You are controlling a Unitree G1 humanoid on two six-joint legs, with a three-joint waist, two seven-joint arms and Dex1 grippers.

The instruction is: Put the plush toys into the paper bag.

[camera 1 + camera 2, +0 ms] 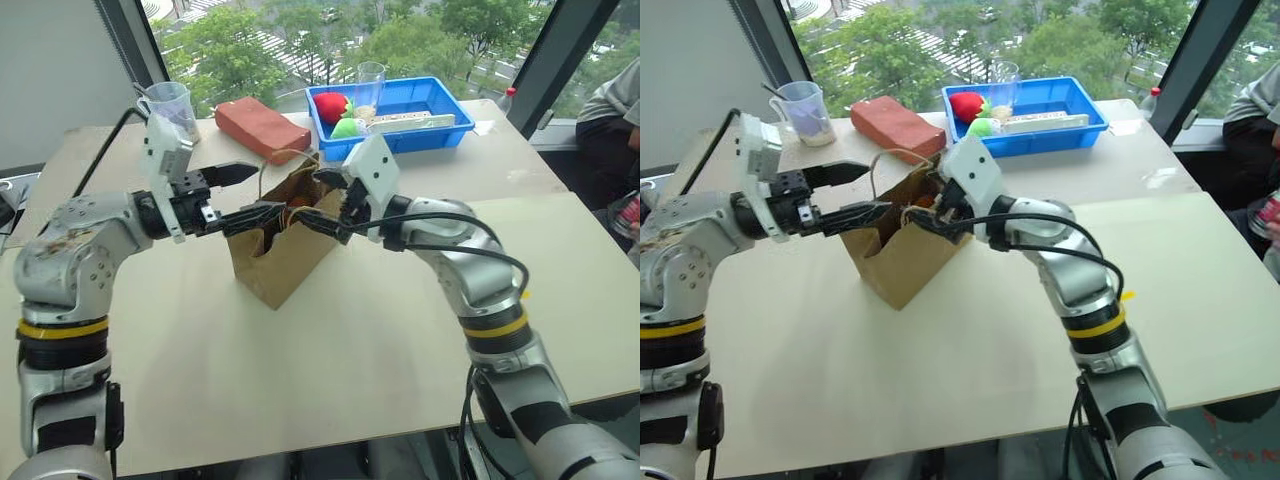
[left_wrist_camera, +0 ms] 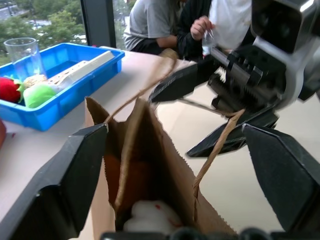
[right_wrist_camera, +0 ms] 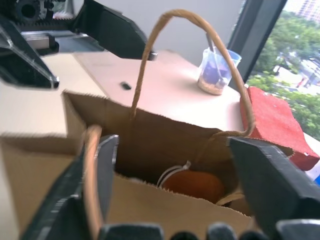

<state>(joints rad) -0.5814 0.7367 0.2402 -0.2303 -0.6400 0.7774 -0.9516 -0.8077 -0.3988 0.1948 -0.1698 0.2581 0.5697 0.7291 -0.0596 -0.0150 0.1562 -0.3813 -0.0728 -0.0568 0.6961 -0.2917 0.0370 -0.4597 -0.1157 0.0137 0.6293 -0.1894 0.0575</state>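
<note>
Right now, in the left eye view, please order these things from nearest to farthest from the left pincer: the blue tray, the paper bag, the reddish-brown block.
Measured from the left pincer:
1. The paper bag, directly at the open fingers, mid-table.
2. The reddish-brown block, behind the bag, toward the window.
3. The blue tray, farther along the window side, toward the robot's right.

The paper bag point(image 1: 280, 255) stands mid-table, plush toys point(image 2: 150, 217) apparently inside, tray point(image 1: 440, 128) behind.
</note>
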